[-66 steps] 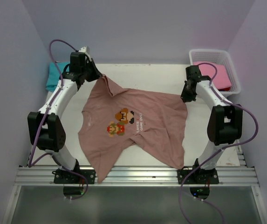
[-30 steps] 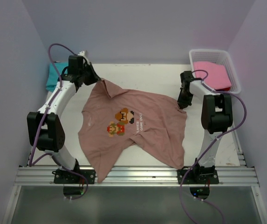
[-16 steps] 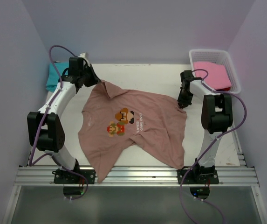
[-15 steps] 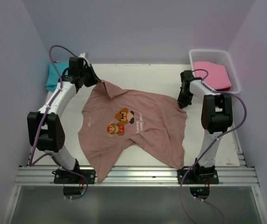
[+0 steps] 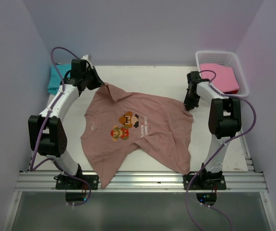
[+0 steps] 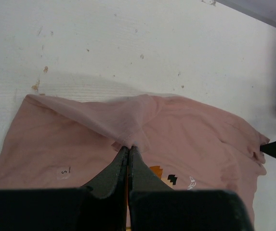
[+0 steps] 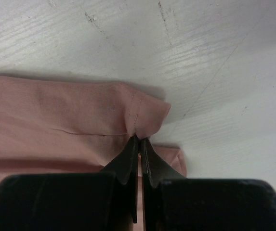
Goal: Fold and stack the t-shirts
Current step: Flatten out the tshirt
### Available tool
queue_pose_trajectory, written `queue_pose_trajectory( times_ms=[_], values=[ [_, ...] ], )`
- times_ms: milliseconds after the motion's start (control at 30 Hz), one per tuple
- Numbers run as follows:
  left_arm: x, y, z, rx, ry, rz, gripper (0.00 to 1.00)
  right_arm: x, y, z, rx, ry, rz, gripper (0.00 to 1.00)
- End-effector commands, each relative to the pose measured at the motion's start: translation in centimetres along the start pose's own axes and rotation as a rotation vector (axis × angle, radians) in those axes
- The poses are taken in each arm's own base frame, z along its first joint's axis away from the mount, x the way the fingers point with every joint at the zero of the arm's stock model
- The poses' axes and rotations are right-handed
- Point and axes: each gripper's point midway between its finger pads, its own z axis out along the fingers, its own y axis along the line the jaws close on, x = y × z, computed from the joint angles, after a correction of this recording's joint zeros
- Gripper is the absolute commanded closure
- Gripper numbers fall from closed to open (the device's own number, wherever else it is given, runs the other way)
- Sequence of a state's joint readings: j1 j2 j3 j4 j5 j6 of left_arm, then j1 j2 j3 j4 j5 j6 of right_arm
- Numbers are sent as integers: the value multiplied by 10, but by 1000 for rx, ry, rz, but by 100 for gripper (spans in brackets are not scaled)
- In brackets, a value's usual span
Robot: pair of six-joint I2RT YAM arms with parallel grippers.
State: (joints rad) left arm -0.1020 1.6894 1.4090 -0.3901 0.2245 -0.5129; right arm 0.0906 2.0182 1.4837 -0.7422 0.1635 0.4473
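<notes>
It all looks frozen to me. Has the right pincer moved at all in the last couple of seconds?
Yes, slightly. The right pincer, shut on the brown shirt, has shifted a little away from the white basket, toward the middle of the table.

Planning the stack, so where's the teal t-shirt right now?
In the top view, the teal t-shirt lies at the table's far left corner, just left of the left gripper.

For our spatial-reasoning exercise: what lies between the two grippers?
In the top view, the salmon-brown t-shirt spans from the left gripper to the right gripper; both are shut on its far edge.
</notes>
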Motion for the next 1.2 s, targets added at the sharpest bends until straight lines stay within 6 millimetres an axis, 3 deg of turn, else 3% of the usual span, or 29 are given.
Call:
queue_pose_trajectory(
  times_ms=[0, 133, 433, 667, 767, 933, 1167],
  values=[
    [-15, -9, -14, 35, -59, 11, 100, -43, 5, -61, -62, -169, 27, 100],
    [-14, -9, -14, 38, -57, 10, 100, -57, 5, -87, -76, -223, 35, 100],
    [-23, -11, -19, 35, -76, 23, 100, -74, 5, -113, -93, -291, 52, 100],
    [-19, -10, -19, 34, -70, 19, 100, -65, 9, -87, -80, -218, 37, 100],
    [-18, -10, -18, 37, -67, 13, 100, -60, 12, -68, -69, -183, 33, 100],
    [-15, -11, -17, 47, -60, 8, 100, -45, 18, -19, -47, -87, 27, 100],
    [-16, -8, -19, 36, -64, 9, 100, -39, 17, -7, -39, -73, 25, 100]
  ],
)
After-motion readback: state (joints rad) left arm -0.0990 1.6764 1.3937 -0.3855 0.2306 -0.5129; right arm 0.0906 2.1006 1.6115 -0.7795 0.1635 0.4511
